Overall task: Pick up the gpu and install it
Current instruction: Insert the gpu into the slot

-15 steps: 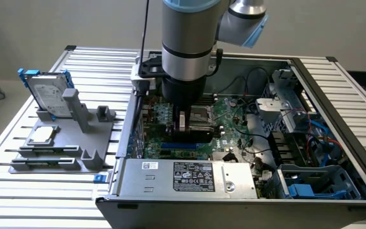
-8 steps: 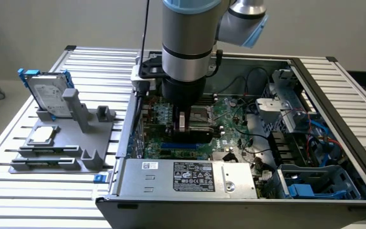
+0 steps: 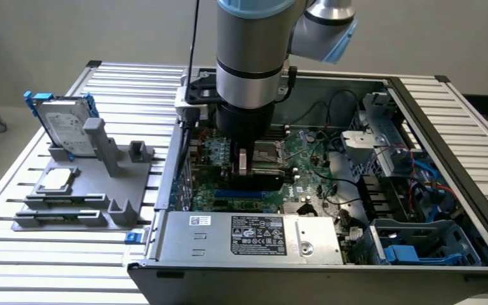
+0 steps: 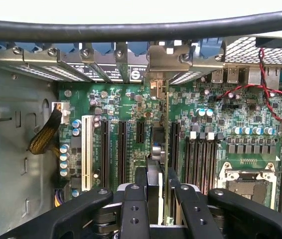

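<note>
Edgewise, gpu (image 4: 158, 144) clamped in end effector (image 4: 156, 180), at motherboard (image 4: 121, 104), inside open computer case (image 4: 11, 149).

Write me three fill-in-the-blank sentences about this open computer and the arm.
The gripper holds the thin black-and-green gpu over the green ___.
The silver hard drive with blue rails stands on the exterior view's ___.
The small square silver processor chip lies ___ the open grey computer case.
Missing words: motherboard, left, outside.
</note>
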`<state>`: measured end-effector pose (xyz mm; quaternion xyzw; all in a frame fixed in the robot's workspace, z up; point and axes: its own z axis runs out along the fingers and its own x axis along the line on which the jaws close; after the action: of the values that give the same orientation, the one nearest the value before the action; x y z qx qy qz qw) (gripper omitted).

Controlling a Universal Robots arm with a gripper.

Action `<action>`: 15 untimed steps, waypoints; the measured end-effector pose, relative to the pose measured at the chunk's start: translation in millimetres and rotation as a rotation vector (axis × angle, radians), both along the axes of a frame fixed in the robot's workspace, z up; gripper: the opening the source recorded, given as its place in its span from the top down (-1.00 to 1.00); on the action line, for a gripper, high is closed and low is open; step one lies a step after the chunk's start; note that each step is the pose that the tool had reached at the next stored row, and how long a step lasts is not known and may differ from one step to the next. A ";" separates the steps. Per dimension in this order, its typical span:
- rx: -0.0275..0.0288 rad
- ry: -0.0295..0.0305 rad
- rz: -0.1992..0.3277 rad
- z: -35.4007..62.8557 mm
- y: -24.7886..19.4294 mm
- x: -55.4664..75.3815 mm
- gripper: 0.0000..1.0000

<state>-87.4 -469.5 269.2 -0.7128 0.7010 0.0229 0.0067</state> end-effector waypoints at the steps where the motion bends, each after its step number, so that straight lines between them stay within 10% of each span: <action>1: 0.0000 0.0000 -0.002 -0.1 0.0 0.0 0.47; 15: 0.0002 0.0016 -0.011 -6.7 0.0 -0.3 0.47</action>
<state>-87.7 -469.5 262.4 -0.7088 0.7050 0.0234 0.0063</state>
